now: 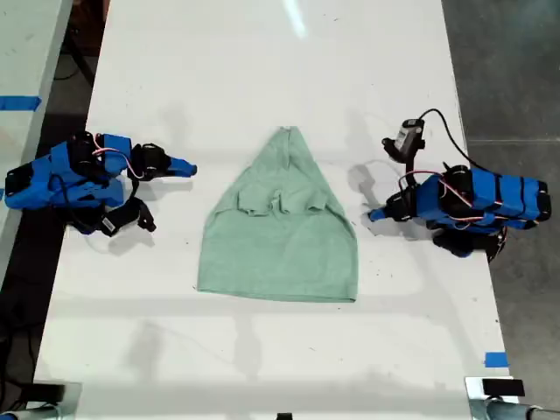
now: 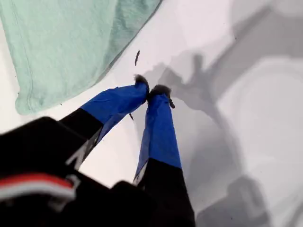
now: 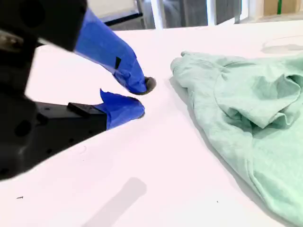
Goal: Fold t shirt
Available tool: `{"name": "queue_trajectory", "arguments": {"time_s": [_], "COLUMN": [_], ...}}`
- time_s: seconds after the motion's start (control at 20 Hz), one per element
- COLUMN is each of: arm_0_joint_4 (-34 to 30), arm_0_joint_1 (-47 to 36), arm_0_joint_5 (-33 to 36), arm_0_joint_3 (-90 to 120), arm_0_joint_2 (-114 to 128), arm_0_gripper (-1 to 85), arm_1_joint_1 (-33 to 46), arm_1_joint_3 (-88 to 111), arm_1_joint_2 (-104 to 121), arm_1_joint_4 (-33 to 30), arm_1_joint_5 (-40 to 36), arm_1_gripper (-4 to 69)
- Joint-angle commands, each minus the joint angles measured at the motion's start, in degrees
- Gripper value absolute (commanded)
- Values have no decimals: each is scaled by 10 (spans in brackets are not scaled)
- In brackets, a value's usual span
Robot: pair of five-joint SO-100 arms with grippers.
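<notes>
My first claw (image 2: 152, 90), tips together, and my second claw (image 3: 142, 98), slightly apart, both sit clear of the t shirt (image 1: 280, 241); a shallow pinch could drag its folds loose.

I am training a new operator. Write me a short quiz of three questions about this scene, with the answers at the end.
1. True or false: my first gripper is holding the t-shirt.
2. Multiple choice: in the exterior view, which shape does the t-shirt make?
A. a flat rectangle
B. wide at the bottom edge, narrowing to a point at the top
C. a tight roll
3. Fill in the word: the jaws of my second gripper stand slightly ____, with nothing between them.

Key:
1. False. Its jaws are shut on nothing, beside the t-shirt.
2. B
3. open
</notes>
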Motion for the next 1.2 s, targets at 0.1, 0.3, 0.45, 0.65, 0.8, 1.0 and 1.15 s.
{"name": "queue_trajectory", "arguments": {"time_s": [0.1,0.3,0.45,0.65,0.8,1.0,1.15], "arm_0_joint_4": [0,0,0,0,0,0,0], "arm_0_joint_1": [-7,1,1,1,1,5,7], "arm_0_joint_5": [-4,-4,-4,-4,-4,-4,-4], "arm_0_joint_3": [3,3,3,3,3,3,3], "arm_0_joint_2": [4,4,4,4,4,4,4], "arm_0_gripper": [37,42,43,43,43,-1,-1], "arm_1_joint_1": [4,4,4,4,4,4,4], "arm_1_joint_3": [26,26,26,26,26,26,26], "arm_1_joint_2": [8,8,8,8,8,8,8], "arm_1_joint_4": [1,1,1,1,1,1,1], "arm_1_joint_5": [6,6,6,6,6,6,6], "arm_1_gripper": [32,32,32,32,32,32,32]}}
